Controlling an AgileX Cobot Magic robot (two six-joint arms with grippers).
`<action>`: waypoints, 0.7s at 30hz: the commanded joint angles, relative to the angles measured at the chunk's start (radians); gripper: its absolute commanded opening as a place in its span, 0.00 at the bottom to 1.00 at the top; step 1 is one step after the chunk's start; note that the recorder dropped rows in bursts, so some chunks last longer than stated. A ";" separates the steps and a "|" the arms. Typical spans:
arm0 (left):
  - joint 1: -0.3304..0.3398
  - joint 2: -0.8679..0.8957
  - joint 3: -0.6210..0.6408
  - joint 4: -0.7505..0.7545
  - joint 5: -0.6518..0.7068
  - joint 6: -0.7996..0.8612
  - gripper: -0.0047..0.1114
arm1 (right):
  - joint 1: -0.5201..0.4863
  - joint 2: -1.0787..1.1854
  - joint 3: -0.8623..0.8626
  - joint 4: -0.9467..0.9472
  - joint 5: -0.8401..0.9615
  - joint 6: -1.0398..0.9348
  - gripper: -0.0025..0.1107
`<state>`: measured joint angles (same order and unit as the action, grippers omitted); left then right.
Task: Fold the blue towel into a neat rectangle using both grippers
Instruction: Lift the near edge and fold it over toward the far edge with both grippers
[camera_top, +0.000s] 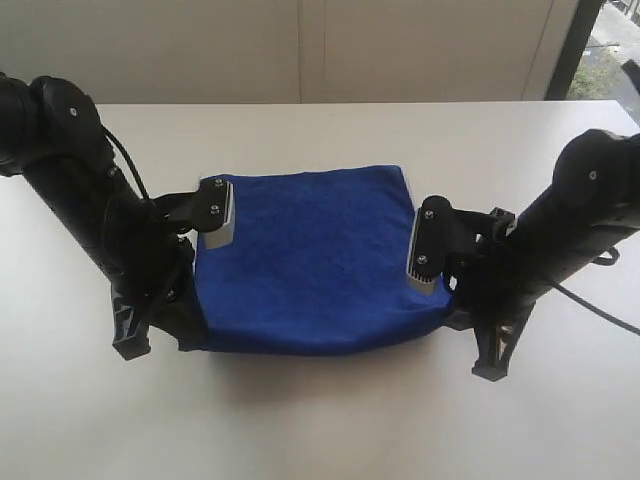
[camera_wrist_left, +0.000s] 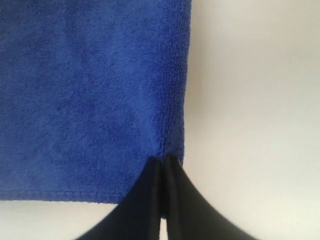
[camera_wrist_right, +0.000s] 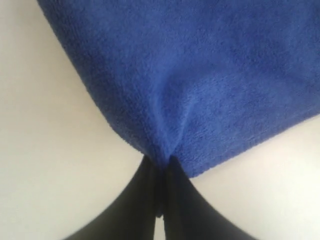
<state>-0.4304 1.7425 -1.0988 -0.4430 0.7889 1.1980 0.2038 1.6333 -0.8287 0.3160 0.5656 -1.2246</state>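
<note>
Black and low, your left arm (camera_top: 80, 200) and right arm (camera_top: 570, 230) lean in from either side of the white table (camera_top: 320, 430). The blue towel (camera_top: 315, 265) lies spread between them. Your wrist views show the grips: left gripper (camera_wrist_left: 162, 161) pinched on the hemmed edge, right gripper (camera_wrist_right: 161, 162) clamped on a bunched corner.

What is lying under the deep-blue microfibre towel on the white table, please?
Around the deep-blue microfibre towel only the white table shows. The black left gripper and right gripper each pinch a corner. Whatever lies beneath the cloth is covered.
</note>
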 joint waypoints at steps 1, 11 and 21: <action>-0.002 -0.035 -0.003 0.010 0.079 -0.055 0.04 | -0.001 -0.051 0.003 0.000 0.049 0.024 0.02; -0.002 -0.054 -0.001 0.044 0.182 -0.066 0.04 | -0.001 -0.137 0.003 0.010 0.257 0.129 0.02; 0.000 -0.056 -0.026 0.123 0.082 -0.198 0.04 | 0.040 -0.158 -0.021 -0.007 0.089 0.109 0.02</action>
<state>-0.4304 1.7012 -1.1051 -0.3329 0.8955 1.0554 0.2415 1.4850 -0.8287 0.3331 0.7273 -1.1169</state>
